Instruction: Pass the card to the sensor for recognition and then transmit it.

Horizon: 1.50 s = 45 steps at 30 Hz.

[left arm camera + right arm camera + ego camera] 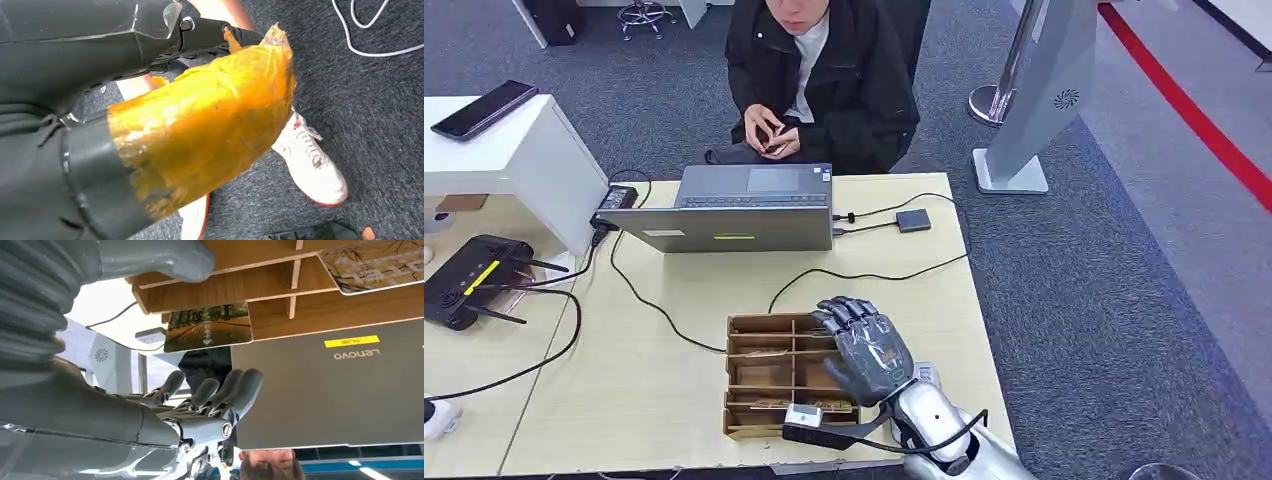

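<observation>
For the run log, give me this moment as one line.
right hand: over card box, empty | cards: in box | sensor: by laptop

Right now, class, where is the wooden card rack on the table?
In the head view, the wooden card rack sits at the table's near edge, in front of the laptop, with the right hand over its right side.

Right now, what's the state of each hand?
Left hand: cannot be told.
Right hand: open, fingers apart over the wooden card box, holding nothing.

An open laptop (742, 208) faces a seated person (822, 80); phone (484, 109) nearby.
</observation>
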Motion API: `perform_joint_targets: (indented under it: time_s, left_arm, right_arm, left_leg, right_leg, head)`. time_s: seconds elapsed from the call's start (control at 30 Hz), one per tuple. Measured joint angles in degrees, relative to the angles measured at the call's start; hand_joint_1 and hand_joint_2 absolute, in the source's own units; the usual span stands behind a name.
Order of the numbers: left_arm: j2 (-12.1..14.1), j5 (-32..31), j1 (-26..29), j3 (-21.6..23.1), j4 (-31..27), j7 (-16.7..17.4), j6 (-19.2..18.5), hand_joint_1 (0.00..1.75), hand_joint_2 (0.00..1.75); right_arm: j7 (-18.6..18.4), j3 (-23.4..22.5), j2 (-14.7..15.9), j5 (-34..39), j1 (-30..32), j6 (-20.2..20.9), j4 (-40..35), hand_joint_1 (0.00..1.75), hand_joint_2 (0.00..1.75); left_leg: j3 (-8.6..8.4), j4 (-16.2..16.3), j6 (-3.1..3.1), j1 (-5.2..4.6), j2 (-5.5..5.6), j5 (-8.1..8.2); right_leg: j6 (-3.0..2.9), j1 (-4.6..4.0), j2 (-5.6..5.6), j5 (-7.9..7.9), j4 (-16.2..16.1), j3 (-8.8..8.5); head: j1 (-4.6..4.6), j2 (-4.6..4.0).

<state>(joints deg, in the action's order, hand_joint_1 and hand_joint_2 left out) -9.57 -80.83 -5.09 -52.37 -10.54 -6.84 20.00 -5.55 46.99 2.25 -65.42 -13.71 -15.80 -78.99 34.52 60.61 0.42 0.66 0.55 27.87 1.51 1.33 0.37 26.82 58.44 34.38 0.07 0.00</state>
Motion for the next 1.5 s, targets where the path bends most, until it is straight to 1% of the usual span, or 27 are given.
perform_joint_targets:
  time_s: [0.13,0.57,0.63,0.67,0.8,0.87,0.93,1.0,1.13,1.2,1.23,1.3,1.4,1.47,1.5]
  left_arm:
    - [0.0,0.0,0.0,0.0,0.0,0.0,0.0,0.0,0.0]
    - [0.0,0.0,-0.01,0.0,0.0,0.0,0.02,0.0,0.0]
    - [0.0,0.0,-0.01,0.0,0.0,0.0,0.0,0.0,0.0]
    - [0.0,0.0,-0.01,0.0,0.0,0.0,0.0,0.0,0.0]
    - [0.0,0.0,-0.01,0.0,0.0,0.0,0.02,0.0,0.0]
    - [0.0,0.0,-0.01,0.0,0.0,0.0,0.02,0.0,0.0]
    - [0.0,0.0,-0.01,0.0,0.0,0.0,0.02,0.0,0.0]
    - [0.0,0.0,-0.01,0.0,0.0,0.0,0.0,0.0,0.0]
    - [0.0,0.0,-0.01,0.0,0.0,0.0,0.0,0.0,0.0]
    - [0.0,0.0,-0.01,0.0,0.0,0.0,0.0,0.0,0.0]
    - [0.0,0.0,-0.01,0.0,0.0,0.0,0.02,0.0,0.0]
    - [0.0,0.0,-0.01,0.0,0.0,0.0,0.02,0.0,0.0]
    - [0.0,0.0,-0.01,0.0,0.0,0.0,0.02,0.0,0.0]
    - [0.0,0.0,-0.01,0.0,0.0,0.0,0.02,0.0,0.0]
    - [0.0,0.0,-0.01,0.0,0.0,0.0,0.0,0.0,0.0]
  right_arm:
    - [-0.02,0.0,0.0,0.09,0.0,0.0,0.0,0.8,1.75]
    - [-0.04,0.0,0.0,0.15,-0.01,0.0,0.0,0.82,1.75]
    - [-0.04,0.0,0.0,0.15,-0.01,0.0,0.0,0.87,1.75]
    - [-0.04,0.0,0.0,0.15,-0.01,0.0,0.0,0.84,1.75]
    - [-0.04,0.0,0.0,0.15,-0.01,0.0,0.0,0.87,1.75]
    - [-0.04,0.02,0.0,0.15,-0.01,0.0,0.0,0.96,1.75]
    - [-0.04,0.02,0.0,0.17,-0.01,0.0,0.0,1.2,1.75]
    - [-0.04,0.0,0.0,0.17,-0.01,0.0,0.0,1.29,1.75]
    - [-0.04,0.02,0.0,0.17,-0.09,0.0,0.0,1.43,1.75]
    - [-0.04,0.0,0.0,0.17,-0.27,0.0,0.0,1.45,1.75]
    - [-0.04,0.0,0.0,0.17,-0.38,0.0,0.0,1.43,1.75]
    - [-0.07,0.0,0.0,0.17,-0.48,0.0,0.0,1.48,1.75]
    - [-0.04,0.04,0.0,0.17,-0.48,0.0,0.0,1.5,1.75]
    - [-0.04,0.04,0.0,0.2,-0.49,0.0,0.0,1.55,1.75]
    - [-0.04,0.04,0.0,0.24,-0.48,-0.02,0.0,1.62,1.75]
  left_leg:
    - [0.0,0.0,0.0,0.0,0.0,0.0]
    - [0.0,0.0,0.0,0.0,0.0,0.0]
    - [0.0,0.0,0.0,0.0,0.0,0.0]
    - [0.0,0.0,0.0,0.0,0.0,0.0]
    - [0.0,0.0,0.0,0.0,0.0,0.0]
    - [0.0,0.0,0.0,0.0,0.0,0.0]
    - [0.0,0.0,0.0,0.0,0.0,0.0]
    - [0.0,0.0,0.0,0.0,0.0,0.0]
    - [0.0,0.0,0.0,0.0,0.0,0.0]
    - [0.0,0.0,0.0,0.0,0.0,0.0]
    - [0.0,0.0,0.0,0.0,0.0,0.0]
    - [0.0,0.0,0.0,0.0,0.0,0.0]
    - [0.0,0.0,0.0,0.0,0.0,0.0]
    - [0.0,0.0,0.0,0.0,0.0,0.0]
    - [0.0,0.0,0.0,0.0,0.0,0.0]
  right_leg:
    - [0.0,0.0,0.0,0.0,0.0,0.0]
    - [0.0,0.0,0.0,0.0,0.0,0.0]
    - [0.0,0.0,0.0,0.0,0.0,0.0]
    - [0.0,0.0,0.0,0.0,0.0,0.0]
    - [0.0,0.0,0.0,0.0,0.0,0.0]
    - [0.0,0.0,0.0,0.0,0.0,0.0]
    - [0.0,0.0,0.0,0.0,0.0,0.0]
    - [0.0,0.0,0.0,0.0,0.0,0.0]
    - [0.0,0.0,0.0,0.0,0.0,0.0]
    - [0.0,0.0,0.0,0.0,0.0,0.0]
    - [0.0,0.0,0.0,0.0,0.0,0.0]
    - [0.0,0.0,0.0,0.0,0.0,0.0]
    - [0.0,0.0,0.0,0.0,0.0,0.0]
    - [0.0,0.0,0.0,0.0,0.0,0.0]
    - [0.0,0.0,0.0,0.0,0.0,0.0]
  head:
    - [0.0,0.0]
    - [0.0,0.0]
    - [0.0,0.0]
    - [0.0,0.0]
    - [0.0,0.0]
    - [0.0,0.0]
    - [0.0,0.0]
    - [0.0,0.0]
    - [0.0,0.0]
    - [0.0,0.0]
    - [0.0,0.0]
    - [0.0,0.0]
    - [0.0,0.0]
    - [0.0,0.0]
    - [0.0,0.0]
